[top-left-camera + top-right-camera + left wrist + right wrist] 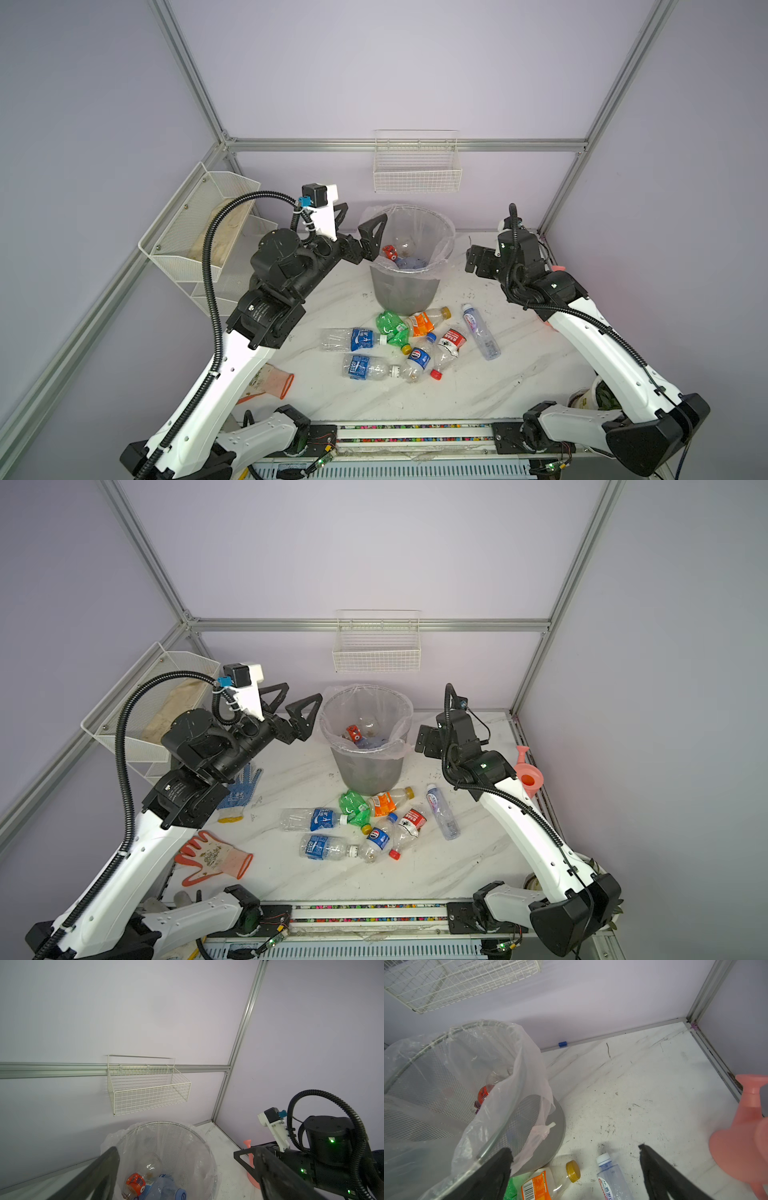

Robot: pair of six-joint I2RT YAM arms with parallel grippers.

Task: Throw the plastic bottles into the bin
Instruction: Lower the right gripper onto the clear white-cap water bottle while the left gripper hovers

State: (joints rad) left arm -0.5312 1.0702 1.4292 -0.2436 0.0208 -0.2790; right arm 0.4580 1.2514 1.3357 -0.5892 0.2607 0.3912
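Pepsi-logo bottle (417, 360) lies beside red-labelled bottle (449, 345), near the bin (405, 291).

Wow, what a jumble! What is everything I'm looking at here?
table: one, white marbled, under everything
bin: one, grey, bag-lined, table's back middle
plastic bottles: seven, mostly clear, one green, lying before the bin
binned bottles: at least two, orange-labelled and bluish, inside the bin
wire basket: one, white, back wall
mesh shelf: one, white, left wall
orange glove: one, table's near left
blue glove: one, table's left
watering can: one, pink, table's right edge
left end effector: one, black, open, at the bin's left rim
right end effector: one, black, open, right of the bin
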